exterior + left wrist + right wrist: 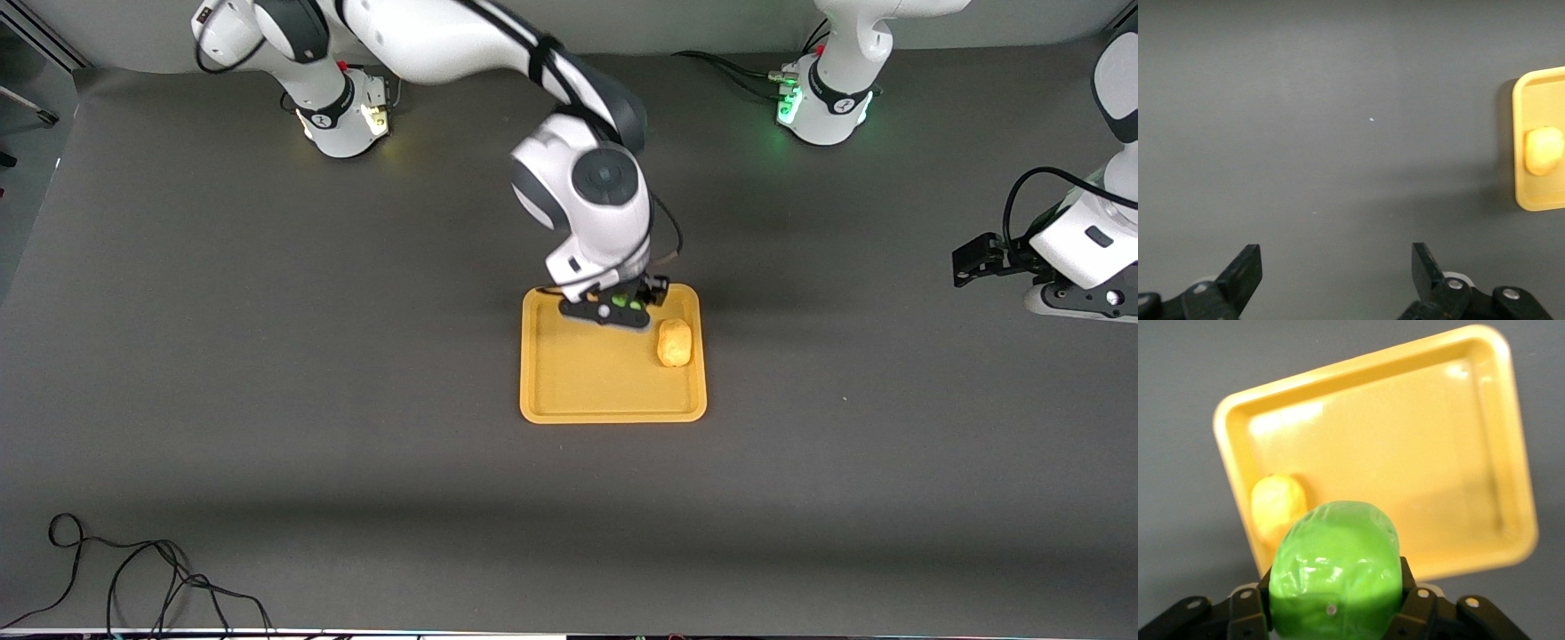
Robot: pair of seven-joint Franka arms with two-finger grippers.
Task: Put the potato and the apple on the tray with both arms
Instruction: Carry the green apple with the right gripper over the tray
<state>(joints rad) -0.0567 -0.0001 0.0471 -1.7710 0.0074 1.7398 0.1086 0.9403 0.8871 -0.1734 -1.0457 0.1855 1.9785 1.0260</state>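
The orange-yellow tray [605, 391] lies mid-table. The yellow-tan potato [674, 342] rests in it beside the rim toward the left arm's end. My right gripper [622, 307] is over the tray's edge nearest the bases, shut on the green apple [1335, 573], of which only slivers [637, 305] show in the front view. The right wrist view shows the tray [1405, 453] and potato [1277, 503] below the apple. My left gripper [978, 258] waits open and empty over bare table at the left arm's end; its wrist view [1337, 267] shows the tray [1538, 87] and potato [1543, 150] off to one side.
Loose black cables [133, 578] lie on the table at the near corner toward the right arm's end. The two arm bases [342, 111] [827, 107] stand along the table's edge farthest from the front camera. The table top is a dark grey mat.
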